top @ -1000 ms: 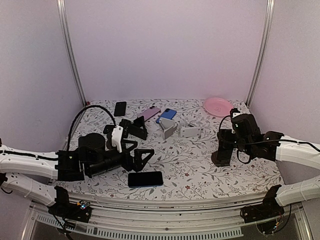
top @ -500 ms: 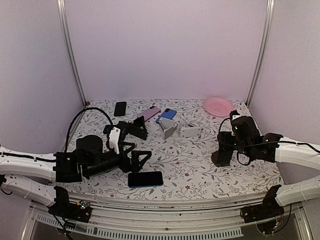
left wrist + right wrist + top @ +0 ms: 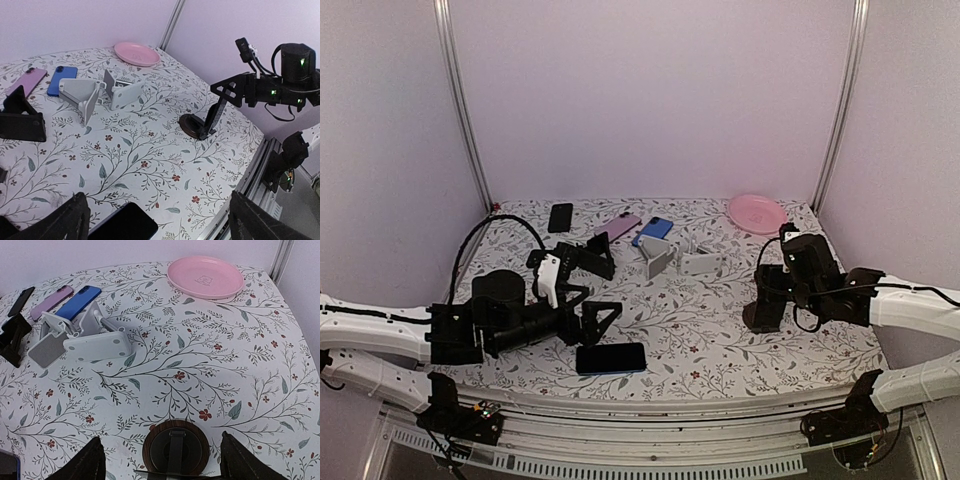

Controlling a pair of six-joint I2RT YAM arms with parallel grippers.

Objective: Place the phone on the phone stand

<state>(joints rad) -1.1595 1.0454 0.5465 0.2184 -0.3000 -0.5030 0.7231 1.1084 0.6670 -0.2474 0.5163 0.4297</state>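
A black phone (image 3: 611, 357) lies flat near the table's front edge; its corner shows at the bottom of the left wrist view as the phone (image 3: 125, 223). My left gripper (image 3: 595, 305) hovers just behind it, open and empty; in its own view the left gripper (image 3: 157, 202) spans bare cloth and the phone's corner. The dark phone stand (image 3: 763, 310) with a round wooden base (image 3: 175, 452) stands upright at the right. My right gripper (image 3: 162, 452) is closed on that stand.
Two white stands (image 3: 658, 255) (image 3: 700, 262) and a black stand (image 3: 588, 255) sit mid-table. Behind them lie a black phone (image 3: 560, 216), a purple phone (image 3: 618, 226) and a blue phone (image 3: 653, 230). A pink plate (image 3: 756, 213) is at the back right.
My left arm has drawn slightly back to the left. The right arm, phone and stand have barely shifted.
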